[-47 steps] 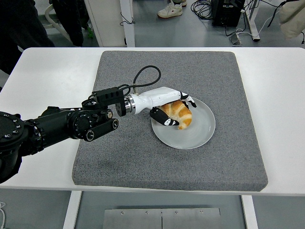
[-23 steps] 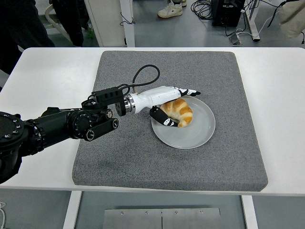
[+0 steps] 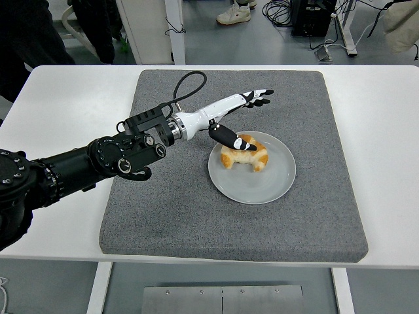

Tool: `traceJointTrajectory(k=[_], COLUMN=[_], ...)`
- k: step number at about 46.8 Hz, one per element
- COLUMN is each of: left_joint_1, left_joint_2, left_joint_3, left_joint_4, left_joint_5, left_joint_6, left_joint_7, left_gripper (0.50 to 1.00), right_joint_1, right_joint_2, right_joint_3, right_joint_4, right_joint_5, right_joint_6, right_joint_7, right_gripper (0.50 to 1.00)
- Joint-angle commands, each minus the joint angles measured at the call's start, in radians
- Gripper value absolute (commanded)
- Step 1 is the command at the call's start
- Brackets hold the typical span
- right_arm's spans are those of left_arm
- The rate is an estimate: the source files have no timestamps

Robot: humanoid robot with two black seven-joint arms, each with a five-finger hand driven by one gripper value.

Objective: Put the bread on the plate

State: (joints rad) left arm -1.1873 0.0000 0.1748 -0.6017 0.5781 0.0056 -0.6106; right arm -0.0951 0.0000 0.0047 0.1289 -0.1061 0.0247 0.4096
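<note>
While your left arm reaches in from the left edge across the grey mat (image 3: 196, 209), the left hand (image 3: 237, 118) hangs above the mat's far half with its fingers (image 3: 258, 96) stretched out wide and its thumb (image 3: 229, 138) pointing down toward the plate (image 3: 275, 186); it holds nothing. You can see the bread (image 3: 243, 152), a golden croissant, lying on the plate's left and far part, curved with its ends toward the near side. The thumb tip sits just over the croissant's right-hand part, so close that you cannot tell whether it touches, while the fingers are well clear of the pastry, out over the bare mat beyond the plate's far rim. The round grey plate rests on the mat a little right of its middle, and the mat covers the centre of the white tabletop (image 3: 386, 131). A black cable (image 3: 183, 88) loops up from the wrist, where the white forearm shell meets the black arm. Your right hand does not show. Beyond the tabletop's far edge you see a person's shoes (image 3: 234, 13) on the floor, dark clothing at the upper left, and cables near a desk leg at the upper right.
</note>
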Motion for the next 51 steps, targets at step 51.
traceJointTrajectory(k=[51], left_joint_1=[0.143], left_joint_2=[0.087], left_joint_3=[-0.613], left_joint_4=[0.048], left_joint_5=[-0.42], left_joint_6=[-0.157], left_joint_7=[0.146], left_gripper=[0.955], right_joint_1=[0.0], right_joint_2=[0.0], right_joint_3=[0.0], right_joint_4=[0.002], right_joint_5=[0.0], right_joint_6=[0.001], right_joint_7=[0.0], right_gripper=[1.0])
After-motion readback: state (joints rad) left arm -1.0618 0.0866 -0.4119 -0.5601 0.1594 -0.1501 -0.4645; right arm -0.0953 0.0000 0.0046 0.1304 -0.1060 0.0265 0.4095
